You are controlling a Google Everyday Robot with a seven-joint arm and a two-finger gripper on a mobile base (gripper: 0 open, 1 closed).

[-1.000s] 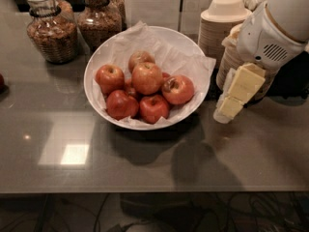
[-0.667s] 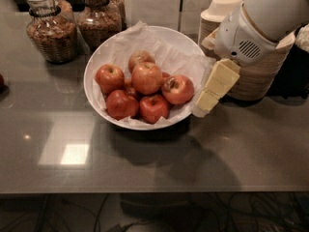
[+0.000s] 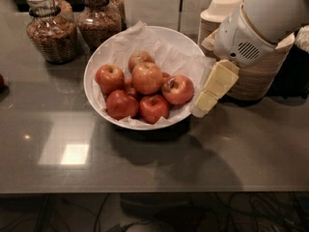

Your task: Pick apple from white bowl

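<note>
Gripper (image 3: pixel 206 100) is centre-right of frame, pale yellow, angled down-left, with its tip just beside the right rim of the white bowl (image 3: pixel 87 83). It's spread open. The apple (image 3: pixel 147 77) sits mid-bowl on top of the pile, with smaller red apples (image 3: pixel 177 89) around it. Two glass jars (image 3: pixel 48 30) are upper left. Stacked paper bowls (image 3: pixel 219 11) are upper right, behind the arm.

kitchen counter (image 3: pixel 145 163): snack jars (image 3: pixel 50 35), paper bowls (image 3: pixel 219 11)
</note>
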